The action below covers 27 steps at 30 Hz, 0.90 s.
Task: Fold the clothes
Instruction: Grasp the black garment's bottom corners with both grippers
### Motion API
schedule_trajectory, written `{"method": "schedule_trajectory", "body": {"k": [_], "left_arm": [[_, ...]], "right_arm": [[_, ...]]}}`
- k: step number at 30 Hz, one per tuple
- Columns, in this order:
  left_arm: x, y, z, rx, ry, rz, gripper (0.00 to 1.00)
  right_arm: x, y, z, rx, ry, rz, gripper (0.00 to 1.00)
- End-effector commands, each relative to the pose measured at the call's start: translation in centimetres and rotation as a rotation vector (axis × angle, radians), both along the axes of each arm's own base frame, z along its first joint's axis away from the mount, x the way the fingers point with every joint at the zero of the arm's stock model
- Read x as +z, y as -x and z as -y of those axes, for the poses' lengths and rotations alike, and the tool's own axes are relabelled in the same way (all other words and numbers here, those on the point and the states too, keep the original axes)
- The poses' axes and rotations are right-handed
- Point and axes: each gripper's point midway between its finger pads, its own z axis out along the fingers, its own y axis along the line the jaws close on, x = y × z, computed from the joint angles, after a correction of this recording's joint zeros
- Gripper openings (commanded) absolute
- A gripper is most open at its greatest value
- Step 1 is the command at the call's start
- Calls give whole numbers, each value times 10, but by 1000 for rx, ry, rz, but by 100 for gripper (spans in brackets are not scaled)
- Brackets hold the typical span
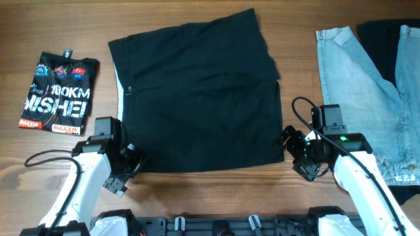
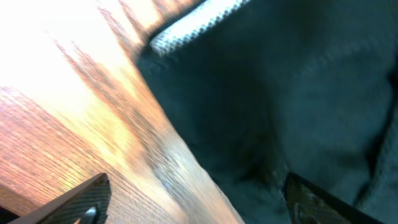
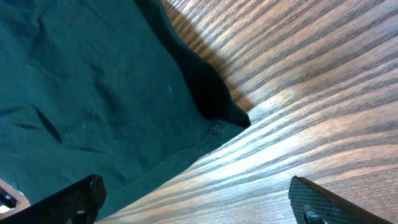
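Observation:
The large black shorts (image 1: 197, 98) lie spread flat in the middle of the table, a strip of whitish mesh lining showing at the left edge. My left gripper (image 1: 128, 169) is open at the shorts' near left corner; its wrist view shows the black cloth (image 2: 292, 93) and the mesh (image 2: 193, 25) with one finger over cloth, one over wood. My right gripper (image 1: 298, 157) is open at the near right corner; its wrist view shows the hem corner (image 3: 217, 130) between the fingers. Light-blue denim (image 1: 357, 85) lies at the right over another dark garment (image 1: 380, 46).
A folded black printed shirt (image 1: 59, 92) lies at the far left of the wooden table (image 1: 52, 26). Black cables run from both arms. A dark rail with clips runs along the table's near edge (image 1: 216, 225).

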Motion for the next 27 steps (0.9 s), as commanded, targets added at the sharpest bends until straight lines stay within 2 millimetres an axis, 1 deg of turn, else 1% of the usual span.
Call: {"method": "schedule_trajectory", "body": {"k": [1,2,3,6,8,9,15,16,17,19,21,22,25,27], "left_arm": [[-3,-5,-14,95,-79,25,80],[-3,-6,-18,125,-99,28,75],[-3,-5,-21,145,-119,27,72],[-3,-7,-24,146,-135,36,66],[-3,-8,-24,146,-135,38,56],[-3,-8,-24,145,-136,41,47],[-10,-4,-24,168,-134,36,41],[-12,-4,-24,169,-134,44,43],[-14,-4,-24,169,-133,48,47],[-20,-3,-23,170,-130,59,48],[-21,-6,-23,170,-130,73,50],[-21,-8,-24,171,-131,83,43],[-20,-9,-24,170,-130,87,6],[-20,-9,-22,166,-123,86,4]], "right_arm": [[0,1,-2,-7,-14,3,100],[0,1,-2,-5,-14,2,100],[0,2,-2,-6,-14,0,100],[0,3,-2,-6,-14,-6,100],[0,4,-2,-6,-14,-8,100],[0,4,-2,-6,-14,-9,100],[0,5,-2,-6,-14,-13,100],[0,5,-2,-5,-14,-13,100],[0,5,-2,-5,-17,-14,100],[0,6,-2,-5,-17,-17,100],[-1,7,-2,-5,-16,-24,100],[-1,7,-2,-5,-16,-24,100],[-1,3,-2,16,-14,-2,99],[-5,6,-3,20,-13,-21,98]]}}
